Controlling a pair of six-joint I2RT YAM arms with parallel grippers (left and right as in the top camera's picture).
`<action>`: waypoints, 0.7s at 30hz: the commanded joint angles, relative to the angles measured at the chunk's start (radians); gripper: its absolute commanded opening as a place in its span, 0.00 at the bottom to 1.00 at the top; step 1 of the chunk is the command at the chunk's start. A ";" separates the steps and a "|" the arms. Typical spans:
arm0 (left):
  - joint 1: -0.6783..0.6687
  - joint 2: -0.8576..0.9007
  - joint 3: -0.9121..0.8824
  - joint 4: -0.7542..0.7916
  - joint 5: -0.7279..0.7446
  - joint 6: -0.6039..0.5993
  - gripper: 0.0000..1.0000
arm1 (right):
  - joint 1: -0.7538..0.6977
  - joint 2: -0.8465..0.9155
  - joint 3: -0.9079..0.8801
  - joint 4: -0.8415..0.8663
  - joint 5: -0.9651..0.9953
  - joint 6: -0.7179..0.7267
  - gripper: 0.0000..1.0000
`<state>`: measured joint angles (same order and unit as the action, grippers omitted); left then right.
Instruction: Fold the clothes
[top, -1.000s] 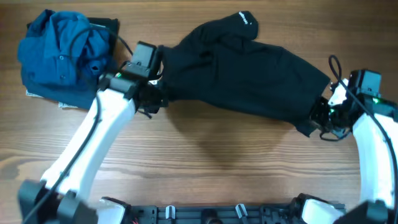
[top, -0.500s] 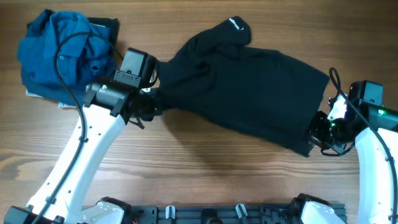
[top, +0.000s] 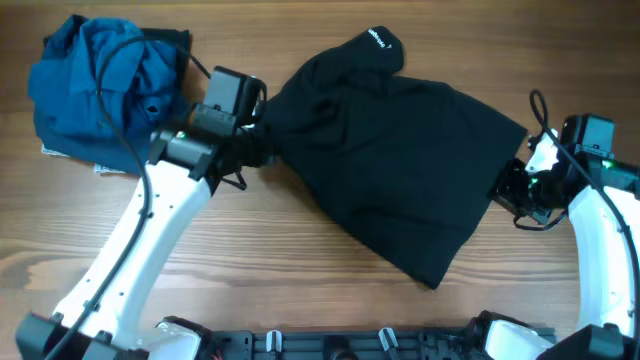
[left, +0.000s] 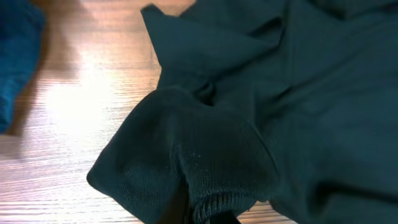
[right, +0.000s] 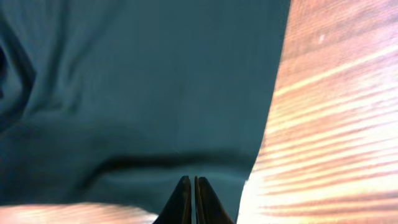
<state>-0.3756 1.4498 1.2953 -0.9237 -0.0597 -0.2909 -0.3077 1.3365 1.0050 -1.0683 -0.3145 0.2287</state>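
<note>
The black shirt (top: 400, 150) lies spread across the middle of the wooden table, with white lettering (top: 377, 38) on a fold at its far edge and a pointed corner hanging toward the front. My left gripper (top: 252, 152) is shut on the shirt's left edge. In the left wrist view a ribbed hem (left: 217, 202) is pinched between the jaws (left: 208, 214). My right gripper (top: 503, 190) is at the shirt's right edge. In the right wrist view its fingers (right: 193, 186) are pressed together, empty, above the dark fabric (right: 137, 81).
A crumpled blue collared shirt (top: 100, 80) sits on a dark folded pile at the far left, close behind my left arm, and shows at the edge of the left wrist view (left: 15, 62). Bare wooden table (top: 300, 270) lies in front of the shirt.
The shirt's front edge has swung toward the front and now forms a long point. My left gripper moved slightly back with the fabric. My right gripper barely moved.
</note>
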 joint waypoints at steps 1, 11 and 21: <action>-0.006 0.065 0.014 0.010 -0.014 -0.009 0.04 | 0.050 0.005 0.016 -0.055 -0.047 -0.022 0.04; 0.009 0.090 0.014 0.076 -0.013 -0.010 0.04 | 0.360 -0.078 0.014 -0.267 0.110 0.265 0.52; 0.066 0.090 0.014 0.083 -0.013 -0.009 0.04 | 0.746 -0.193 -0.190 -0.246 0.193 0.749 0.69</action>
<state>-0.3408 1.5391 1.2953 -0.8471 -0.0597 -0.2913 0.3489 1.1484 0.9085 -1.3392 -0.1879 0.7341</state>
